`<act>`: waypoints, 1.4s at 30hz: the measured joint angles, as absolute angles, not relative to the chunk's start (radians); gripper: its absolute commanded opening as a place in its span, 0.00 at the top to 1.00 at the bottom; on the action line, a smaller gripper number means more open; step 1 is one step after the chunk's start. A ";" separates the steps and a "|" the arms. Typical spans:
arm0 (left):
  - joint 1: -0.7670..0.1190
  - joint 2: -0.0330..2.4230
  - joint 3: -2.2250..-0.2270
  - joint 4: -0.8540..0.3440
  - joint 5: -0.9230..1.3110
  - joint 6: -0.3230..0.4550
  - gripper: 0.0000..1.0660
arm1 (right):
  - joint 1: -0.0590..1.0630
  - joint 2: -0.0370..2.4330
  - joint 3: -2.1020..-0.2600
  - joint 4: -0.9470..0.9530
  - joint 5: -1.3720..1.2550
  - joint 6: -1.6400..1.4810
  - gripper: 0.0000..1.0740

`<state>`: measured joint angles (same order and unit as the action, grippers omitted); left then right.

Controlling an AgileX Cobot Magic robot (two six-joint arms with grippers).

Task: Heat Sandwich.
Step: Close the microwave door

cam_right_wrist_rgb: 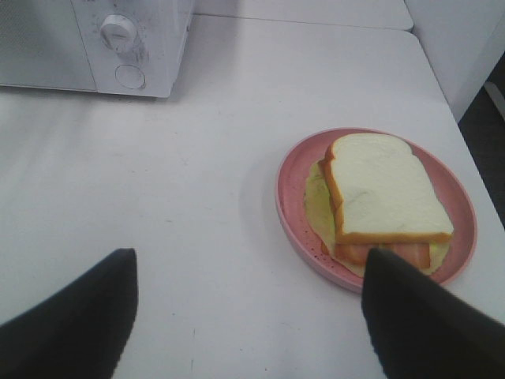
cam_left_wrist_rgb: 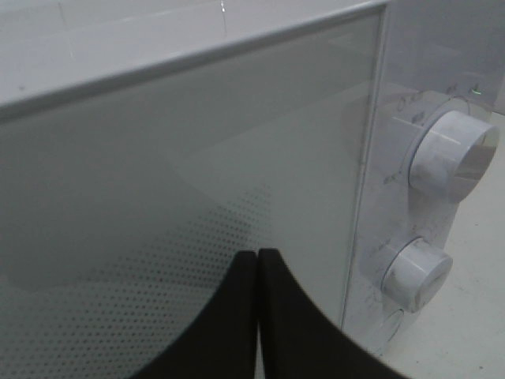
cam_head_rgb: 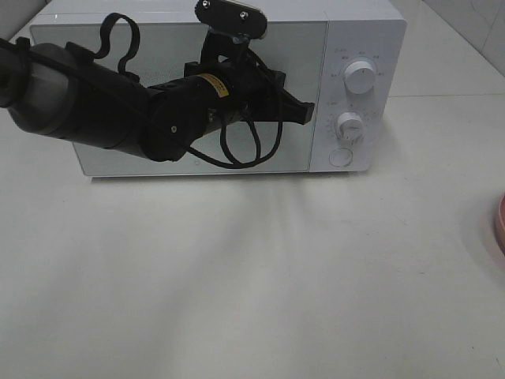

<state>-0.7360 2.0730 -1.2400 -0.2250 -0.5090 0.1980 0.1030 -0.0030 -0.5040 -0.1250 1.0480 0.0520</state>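
Note:
The sandwich [cam_right_wrist_rgb: 385,189], white bread over pink and yellow layers, lies on a round pink dish [cam_right_wrist_rgb: 290,185] on the white table. My right gripper [cam_right_wrist_rgb: 251,264] hovers open above the table just short of the dish, one fingertip overlapping the dish's near rim, nothing between its fingers. The white microwave [cam_head_rgb: 359,39] stands at the back with its door [cam_head_rgb: 158,162] shut. My left gripper [cam_head_rgb: 306,110] is shut and empty, its tips [cam_left_wrist_rgb: 258,264] close against the door's right edge, beside the control panel.
The panel carries two white knobs [cam_head_rgb: 361,79] [cam_head_rgb: 349,124] and a round button [cam_head_rgb: 341,156]. Only a sliver of the pink dish [cam_head_rgb: 500,225] shows at the right edge of the high view. The left arm spans the microwave's front.

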 measured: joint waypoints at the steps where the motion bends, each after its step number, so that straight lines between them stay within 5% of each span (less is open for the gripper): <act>1: -0.736 2.073 -1.240 -0.225 -0.508 0.198 1.00 | 0.103 -0.003 -0.504 -0.125 1.048 0.052 0.29; 42: -0.829 1.956 -1.126 -0.292 -0.391 0.198 1.00 | 0.103 -0.003 -0.504 -0.125 1.048 0.052 0.29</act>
